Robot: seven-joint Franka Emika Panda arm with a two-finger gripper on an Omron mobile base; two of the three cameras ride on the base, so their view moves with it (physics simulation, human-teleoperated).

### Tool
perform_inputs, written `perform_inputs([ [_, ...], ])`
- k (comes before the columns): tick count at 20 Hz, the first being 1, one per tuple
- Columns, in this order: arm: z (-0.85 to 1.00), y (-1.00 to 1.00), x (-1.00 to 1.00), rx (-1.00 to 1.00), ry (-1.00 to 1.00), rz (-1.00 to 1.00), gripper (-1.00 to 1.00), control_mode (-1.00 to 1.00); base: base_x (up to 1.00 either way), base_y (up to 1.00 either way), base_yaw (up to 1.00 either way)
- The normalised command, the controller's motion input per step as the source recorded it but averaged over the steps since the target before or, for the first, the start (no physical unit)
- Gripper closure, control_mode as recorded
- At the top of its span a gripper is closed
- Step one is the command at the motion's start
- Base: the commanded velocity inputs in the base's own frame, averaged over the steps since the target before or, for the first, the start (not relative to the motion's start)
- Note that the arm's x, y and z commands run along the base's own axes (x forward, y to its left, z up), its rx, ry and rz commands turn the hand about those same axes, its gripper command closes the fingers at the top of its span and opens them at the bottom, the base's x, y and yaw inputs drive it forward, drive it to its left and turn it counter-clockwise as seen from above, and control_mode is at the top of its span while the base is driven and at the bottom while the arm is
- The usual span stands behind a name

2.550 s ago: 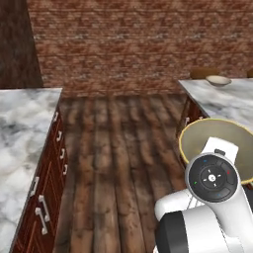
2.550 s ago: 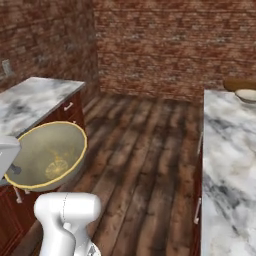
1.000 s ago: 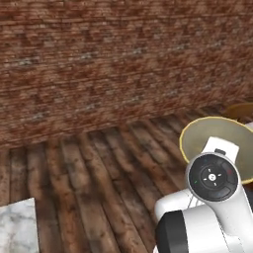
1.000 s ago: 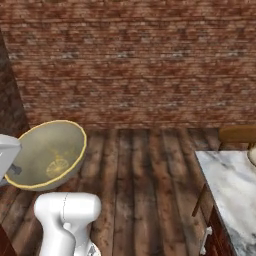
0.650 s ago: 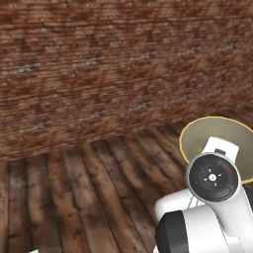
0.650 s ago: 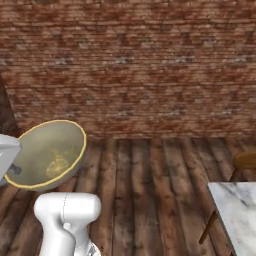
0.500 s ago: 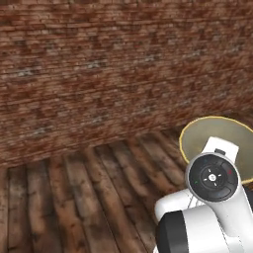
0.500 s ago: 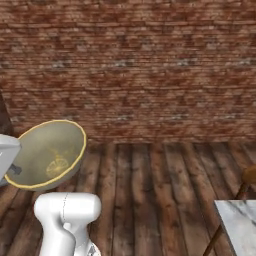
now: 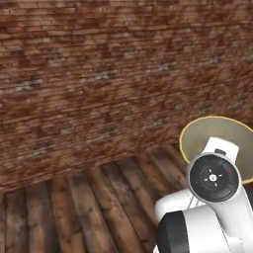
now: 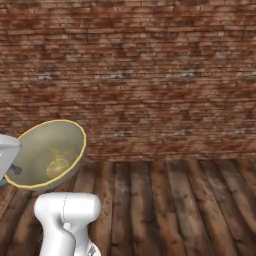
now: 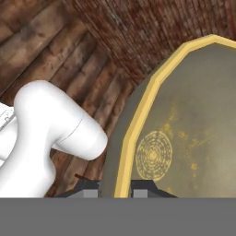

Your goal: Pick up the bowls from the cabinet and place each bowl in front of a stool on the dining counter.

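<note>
My gripper [image 11: 115, 190] is shut on the yellow rim of a deep grey-olive bowl [image 11: 193, 129], one dark fingertip [image 11: 87, 190] on each side of the rim. The bowl [image 9: 217, 134] is held up in the air, tilted on its side, just beyond the white hand in the left base view. In the right base view the bowl [image 10: 50, 152] faces the camera at the left, with its pale inside and a ringed mark at the bottom showing. The cabinet, the stools and the dining counter are out of view.
A red-brown brick wall [image 10: 150, 75] spans the whole background ahead. Dark wooden floor planks [image 10: 175, 205] run from the wall toward the base. The white arm [image 9: 207, 222] rises in the foreground.
The whole picture has shifted as the base turns: the marble counter corner and stool have slid out at the right edge. The bowl stays in the gripper, unchanged.
</note>
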Motion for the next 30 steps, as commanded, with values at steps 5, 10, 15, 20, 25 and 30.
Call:
perform_inputs([
  [5, 0.0, 0.0, 0.0, 0.0, 0.0, 0.0, 1.0, 1.0, 1.0, 0.0, -0.39],
  [10, 0.0, 0.0, 0.0, 0.0, 0.0, 0.0, 1.0, 1.0, 0.97, 0.0, -0.68],
  [15, 0.0, 0.0, 0.0, 0.0, 0.0, 0.0, 1.0, 1.0, 0.95, 0.0, -0.73],
  [20, 0.0, 0.0, 0.0, 0.0, 0.0, 0.0, 1.0, 1.0, 1.0, 0.0, -0.7],
  [25, 0.0, 0.0, 0.0, 0.0, 0.0, 0.0, 1.0, 1.0, 1.0, 0.0, -0.67],
  [30, 0.0, 0.0, 0.0, 0.0, 0.0, 0.0, 1.0, 1.0, 1.0, 0.0, -0.68],
])
